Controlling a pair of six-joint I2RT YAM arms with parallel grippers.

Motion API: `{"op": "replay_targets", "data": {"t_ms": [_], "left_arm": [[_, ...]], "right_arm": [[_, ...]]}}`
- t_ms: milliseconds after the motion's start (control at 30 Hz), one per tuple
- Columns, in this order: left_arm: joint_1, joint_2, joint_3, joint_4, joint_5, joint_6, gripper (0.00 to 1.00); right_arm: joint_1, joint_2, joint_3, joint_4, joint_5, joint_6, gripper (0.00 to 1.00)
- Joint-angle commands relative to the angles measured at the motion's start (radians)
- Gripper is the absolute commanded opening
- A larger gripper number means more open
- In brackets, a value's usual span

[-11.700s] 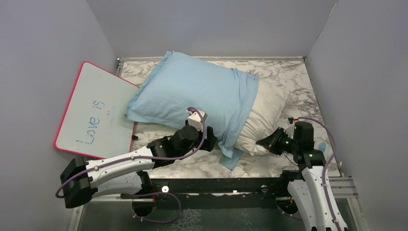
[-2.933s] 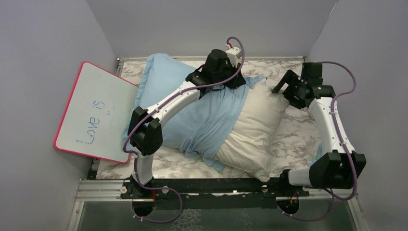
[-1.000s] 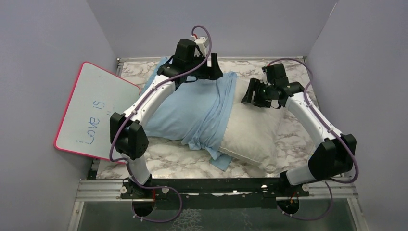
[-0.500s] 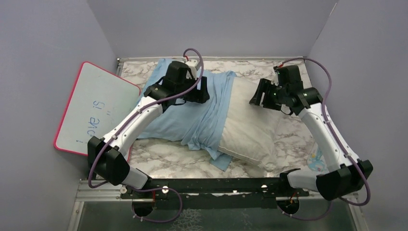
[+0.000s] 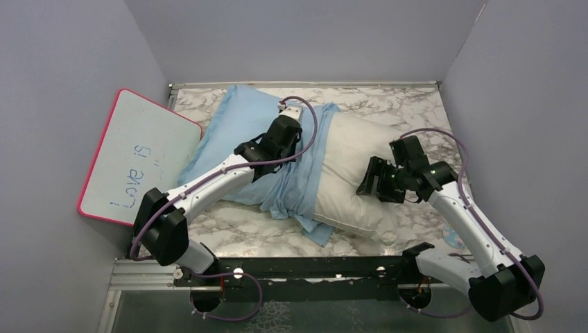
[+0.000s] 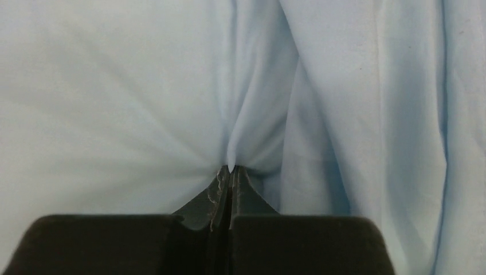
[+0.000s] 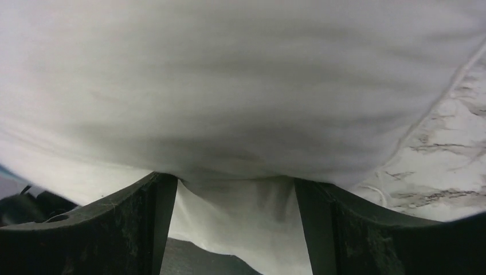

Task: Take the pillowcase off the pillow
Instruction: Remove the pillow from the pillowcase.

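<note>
Roughly half of the job looks done: the pillowcase (image 5: 249, 135) covers only the left, far part of the pillow (image 5: 357, 187). Its open end is bunched in folds across the middle, while the right part lies bare and off-white on the marble table (image 5: 416, 111). The left gripper (image 6: 230, 171) is pressed together on a thin ridge of the light-blue cloth, which puckers toward the tips — a pinch near the bunched folds, on top of the covered part. The right gripper (image 7: 232, 182) has its jaws apart at the near right side, with the pillow's bare edge bulging between them; it does not look clamped yet. What is left, as I judge it: a firm hold on the pillow, then drawing the cloth leftward off the covered half until the two come apart — the closed far-left corner of the sleeve would be the last part to free.
</note>
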Motion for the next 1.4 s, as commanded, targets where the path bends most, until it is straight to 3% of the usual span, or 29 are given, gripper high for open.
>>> {"op": "replay_targets", "data": {"t_ms": [0, 233, 367, 467, 500, 567, 667, 833, 1000, 1200, 1367], "left_arm": [[0.069, -0.055, -0.082, -0.085, -0.194, -0.006, 0.00], [0.371, -0.146, -0.144, -0.084, -0.108, -0.017, 0.00], [0.447, -0.189, -0.172, -0.060, 0.116, 0.000, 0.02], [0.447, -0.244, -0.216, 0.001, 0.388, -0.016, 0.44], [0.445, -0.277, -0.238, 0.023, 0.449, -0.033, 0.53], [0.437, -0.353, -0.276, 0.052, 0.490, -0.073, 0.65], [0.421, -0.478, -0.313, 0.057, 0.513, -0.117, 0.72], [0.299, -0.632, -0.379, 0.045, 0.597, -0.125, 0.75], [0.108, -0.737, -0.527, 0.055, 0.565, -0.213, 0.75], [0.080, -0.794, -0.745, 0.211, 0.563, -0.341, 0.76], [0.077, -0.739, -0.833, 0.320, 0.402, -0.465, 0.76]], "right_arm": [[0.000, 0.018, -0.035, 0.006, 0.223, 0.120, 0.82], [-0.001, 0.125, -0.068, 0.068, 0.328, 0.232, 0.85], [0.000, 0.172, -0.050, 0.115, 0.252, 0.204, 0.85], [-0.001, 0.164, -0.007, 0.117, 0.180, 0.159, 0.85], [-0.001, 0.147, 0.004, 0.119, 0.174, 0.144, 0.84], [-0.001, 0.112, 0.027, 0.119, 0.142, 0.115, 0.84], [-0.001, 0.050, 0.037, 0.123, 0.100, 0.092, 0.84], [-0.001, -0.029, 0.014, 0.142, -0.012, 0.121, 0.83], [-0.001, -0.155, -0.152, 0.318, -0.122, 0.178, 0.82], [-0.001, -0.311, -0.290, 0.385, -0.161, 0.232, 0.82], [-0.001, -0.372, -0.302, 0.322, -0.135, 0.241, 0.83]]}}
